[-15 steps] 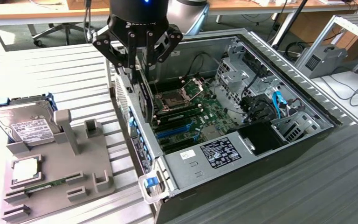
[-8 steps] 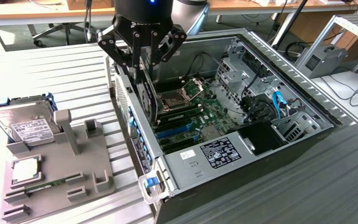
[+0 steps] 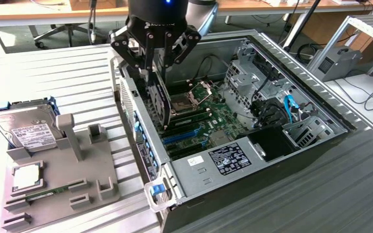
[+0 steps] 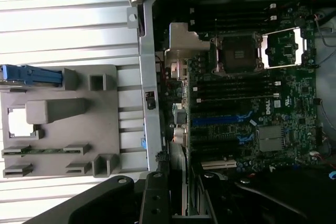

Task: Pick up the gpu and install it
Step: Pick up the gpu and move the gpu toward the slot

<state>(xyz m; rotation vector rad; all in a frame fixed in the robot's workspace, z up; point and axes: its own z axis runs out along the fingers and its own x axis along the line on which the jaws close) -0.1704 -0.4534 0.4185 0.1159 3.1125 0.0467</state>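
Table first: a slatted aluminium table (image 3: 63,77) carries everything. On it, toward the exterior view's right, lies a large grey metal computer case (image 3: 306,82), on its side with the side panel off. Beside the case, toward the table's edge on the exterior view's left, sits a grey moulded parts fixture (image 3: 76,160). A silver hard drive in a blue frame (image 3: 25,131) stands at the fixture's far corner.

Inside the case you see a dark green motherboard (image 3: 222,119) lying flat, its processor socket open. One long blue expansion slot (image 3: 181,136) sits near the case wall that faces the fixture.

The black multi-finger gripper (image 3: 154,60) hangs over that wall side of the case, fingers pointing down. They are drawn partway in and clamped on the upper edge of the gpu (image 3: 161,104), a thin dark rectangular circuit card. The card is off the fixture and clear of the table.

The relation to watch:
- The gpu hangs directly below the fingers, on edge and seen nearly edge-on.
- Its longest visible run goes from the fingers down toward the board. I cannot settle the true long axis from this angle.
- Its lower end sits just above the motherboard, close by the blue slot and just inside the case wall.
- I judge it is not yet seated. I cannot tell whether it touches a slot.
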